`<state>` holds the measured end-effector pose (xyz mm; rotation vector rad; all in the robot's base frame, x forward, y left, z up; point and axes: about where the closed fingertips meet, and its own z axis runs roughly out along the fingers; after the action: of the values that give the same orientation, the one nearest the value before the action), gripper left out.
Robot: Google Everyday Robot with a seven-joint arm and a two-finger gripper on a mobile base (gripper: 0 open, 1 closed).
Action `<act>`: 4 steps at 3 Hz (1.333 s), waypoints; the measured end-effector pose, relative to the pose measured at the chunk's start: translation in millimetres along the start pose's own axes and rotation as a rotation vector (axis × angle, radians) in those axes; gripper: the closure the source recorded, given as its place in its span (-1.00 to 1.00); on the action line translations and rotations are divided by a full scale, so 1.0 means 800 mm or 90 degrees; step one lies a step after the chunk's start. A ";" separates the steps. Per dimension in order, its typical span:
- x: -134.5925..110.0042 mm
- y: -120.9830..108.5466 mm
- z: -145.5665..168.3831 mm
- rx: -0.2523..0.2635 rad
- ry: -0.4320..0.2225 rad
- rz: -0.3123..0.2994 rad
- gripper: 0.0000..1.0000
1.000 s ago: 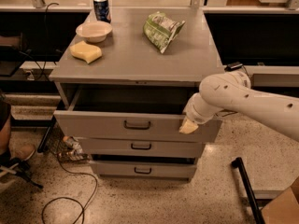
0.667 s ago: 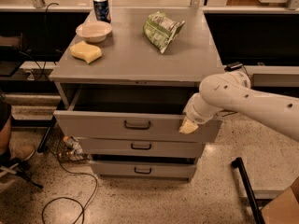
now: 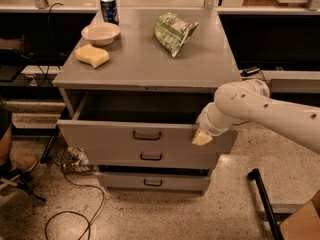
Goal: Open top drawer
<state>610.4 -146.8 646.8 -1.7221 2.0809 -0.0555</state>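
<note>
The wide grey metal top drawer point(image 3: 110, 134) sits pulled out in the middle of the frame, and the gripper point(image 3: 202, 138) is at its right end, whether it is holding on I cannot tell, so pull straight and slowly.

Looks like a robot lab or workshop. Shown by a grey metal cabinet point(image 3: 150, 66) on a speckled hard floor point(image 3: 225, 211), a loose black cable point(image 3: 75, 215) lying about, dark work benches point(image 3: 272, 39) behind, and a white robot arm point(image 3: 270, 111) with its gripper point(image 3: 202, 137) at the right front edge of the top drawer point(image 3: 105, 133).
</note>
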 end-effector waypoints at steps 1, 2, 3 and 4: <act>0.007 0.015 -0.002 0.000 0.000 0.014 1.00; 0.006 0.014 -0.004 0.000 0.000 0.014 1.00; 0.014 0.030 -0.007 0.002 0.000 0.030 1.00; 0.013 0.030 -0.008 0.002 0.000 0.030 0.64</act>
<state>584.3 -152.8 642.3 -1.6692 2.1192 -0.0444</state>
